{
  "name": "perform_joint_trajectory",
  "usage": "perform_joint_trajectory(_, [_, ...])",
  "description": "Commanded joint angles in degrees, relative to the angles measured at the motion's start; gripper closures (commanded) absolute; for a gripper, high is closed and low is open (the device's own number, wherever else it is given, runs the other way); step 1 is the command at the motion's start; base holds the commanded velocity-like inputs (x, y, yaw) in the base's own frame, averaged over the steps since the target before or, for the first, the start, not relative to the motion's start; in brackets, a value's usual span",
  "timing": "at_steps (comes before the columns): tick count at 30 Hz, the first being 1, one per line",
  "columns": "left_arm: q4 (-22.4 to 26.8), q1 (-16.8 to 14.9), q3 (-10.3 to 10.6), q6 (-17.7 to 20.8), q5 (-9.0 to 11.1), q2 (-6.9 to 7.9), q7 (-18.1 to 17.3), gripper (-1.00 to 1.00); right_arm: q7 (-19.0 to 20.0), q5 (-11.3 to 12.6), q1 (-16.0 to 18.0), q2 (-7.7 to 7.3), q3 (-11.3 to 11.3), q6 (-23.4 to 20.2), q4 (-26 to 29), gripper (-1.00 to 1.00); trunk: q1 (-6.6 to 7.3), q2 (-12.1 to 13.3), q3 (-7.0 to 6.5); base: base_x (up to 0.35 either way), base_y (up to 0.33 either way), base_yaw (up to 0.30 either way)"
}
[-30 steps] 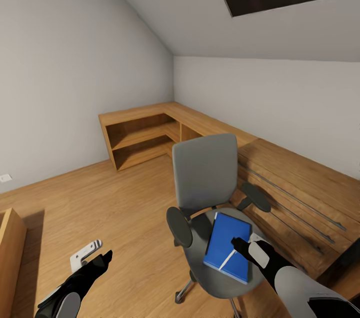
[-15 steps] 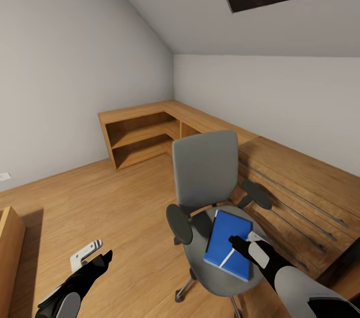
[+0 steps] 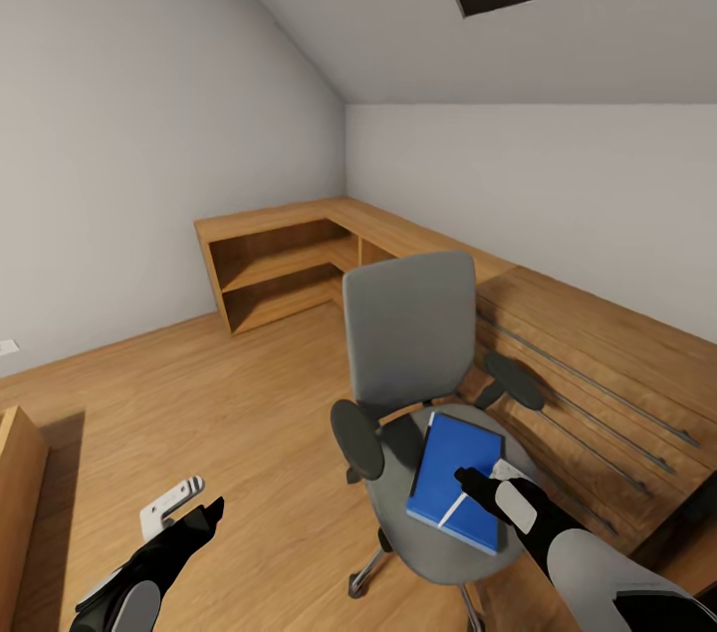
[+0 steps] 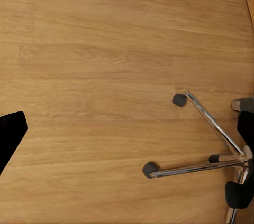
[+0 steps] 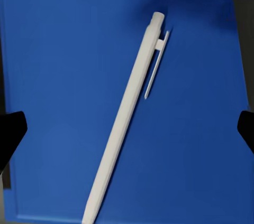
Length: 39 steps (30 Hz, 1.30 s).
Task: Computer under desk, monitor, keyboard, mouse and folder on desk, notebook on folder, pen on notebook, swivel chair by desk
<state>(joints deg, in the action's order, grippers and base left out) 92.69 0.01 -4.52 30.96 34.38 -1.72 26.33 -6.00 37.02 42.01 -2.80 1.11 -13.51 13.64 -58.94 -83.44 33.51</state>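
Note:
The swivel chair (image 3: 408, 333) stands in the middle of the head view, grey with black armrests. Its chrome base and castors (image 4: 211, 160) show above the floor in the left wrist view. On its seat lies the blue folder (image 3: 448, 478), with the white pen (image 3: 453, 511) lying diagonally on it. My right gripper (image 3: 466, 483) hovers open just over the folder (image 5: 63, 76). The pen (image 5: 127, 123) lies between its black fingertips (image 5: 10, 131). My left gripper (image 3: 204, 516) is open, low over the floor left of the chair. The computer, monitor, keyboard, mouse and notebook are out of view.
A light wooden dresser (image 3: 597, 363) with long bar handles stands right behind the chair. A low wooden corner shelf (image 3: 279, 264) runs along the far walls. More wood furniture (image 3: 15, 473) sits at the left border. I cannot tell whether the dark corner (image 3: 697, 513) is the desk.
The whole picture has shifted slightly, so the camera has moved. Both grippers, the chair, the folder and the pen keep their places.

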Motion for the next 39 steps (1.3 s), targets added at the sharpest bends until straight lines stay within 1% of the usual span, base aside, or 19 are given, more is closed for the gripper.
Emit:
perform_joint_trajectory(1, [0.1, 0.0, -0.1, 0.1, 0.6, -0.03, 0.4, -1.00, -0.3, 0.3, 0.0, -0.02, 0.1, -0.3, 0.2, -1.00, -0.23, -0.4, 0.23, 0.000, 0.000, 0.000])
perform_joint_trajectory(7, [0.1, 0.0, -0.1, 0.1, 0.6, -0.04, 0.4, -1.00, -0.3, 0.3, 0.0, -0.02, 0.1, -0.3, 0.2, -1.00, -1.55, -2.8, 1.31, 0.000, 0.000, 0.000])
perform_joint_trajectory(19, [0.0, 0.0, -0.1, 0.3, 0.6, -0.05, 0.4, -1.00, -0.4, 0.3, 0.0, 0.32, 0.2, 0.4, 0.1, -1.00, -1.55, -2.8, 1.31, 0.000, 0.000, 0.000])
perform_joint_trajectory(22, [0.1, 0.0, -0.1, 0.3, 0.6, -0.08, 0.4, -1.00, -0.6, 0.1, 0.0, 0.89, 0.3, 2.0, 0.0, -1.00, -1.55, -2.8, 1.31, 0.000, 0.000, 0.000])
perform_joint_trajectory(23, [0.1, 0.0, -0.1, 0.3, 0.6, -0.09, 0.4, -1.00, -0.7, 0.0, 0.0, 1.28, 0.4, 2.7, -0.1, -1.00, -1.55, -2.8, 1.31, 0.000, 0.000, 0.000])
perform_joint_trajectory(25, [0.1, 0.0, -0.1, 0.3, 0.6, -0.07, 0.4, -1.00, -0.8, -0.1, 0.0, 1.50, 0.4, 3.0, -0.2, -1.00, -1.55, -2.8, 1.31, 0.000, 0.000, 0.000])
perform_joint_trajectory(39, [0.0, 0.0, -0.1, 0.3, 0.6, -0.12, 0.4, -1.00, -0.9, -0.2, 0.0, 1.65, 0.5, 3.3, -0.3, -1.00, -1.55, -2.8, 1.31, 0.000, 0.000, 0.000])
